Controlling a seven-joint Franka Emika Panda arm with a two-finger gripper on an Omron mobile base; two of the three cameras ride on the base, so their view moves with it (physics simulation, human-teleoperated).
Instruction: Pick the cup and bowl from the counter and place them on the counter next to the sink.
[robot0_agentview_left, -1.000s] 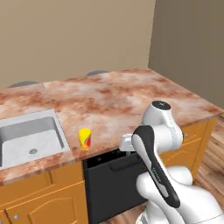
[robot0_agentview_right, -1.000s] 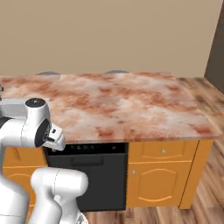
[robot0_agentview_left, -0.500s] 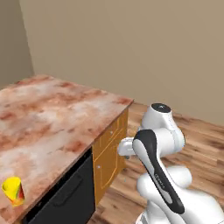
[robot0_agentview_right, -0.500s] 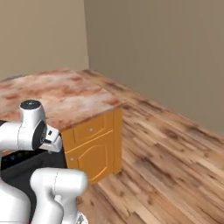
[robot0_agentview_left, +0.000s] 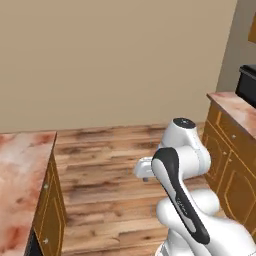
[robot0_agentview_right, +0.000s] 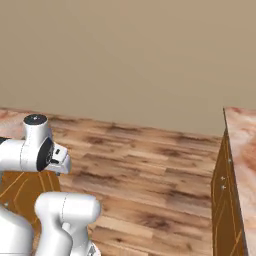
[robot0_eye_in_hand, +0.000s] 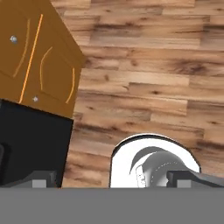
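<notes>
Gripper: the gripper (robot0_eye_in_hand: 111, 179) stood with its jaws spread wide and nothing between them, pointing down at the wooden floor (robot0_eye_in_hand: 148, 65).
Fingertips: two dark fingertips (robot0_eye_in_hand: 41, 178) rose at about 7 and 5 o'clock of the hand view, well apart.
Below the hand: orange cabinet doors (robot0_eye_in_hand: 37, 61) at 10 o'clock; a black appliance front (robot0_eye_in_hand: 30, 144) at 8 o'clock, just under them.
Counter: a strip of the marbled counter (robot0_agentview_left: 17, 185) lay at 8 o'clock of the left base view, another (robot0_agentview_right: 245, 150) at 3 o'clock of the right base view.
Cup and bowl: neither could be placed.
Background: plain beige wall (robot0_agentview_left: 115, 60) behind the floor.
</notes>
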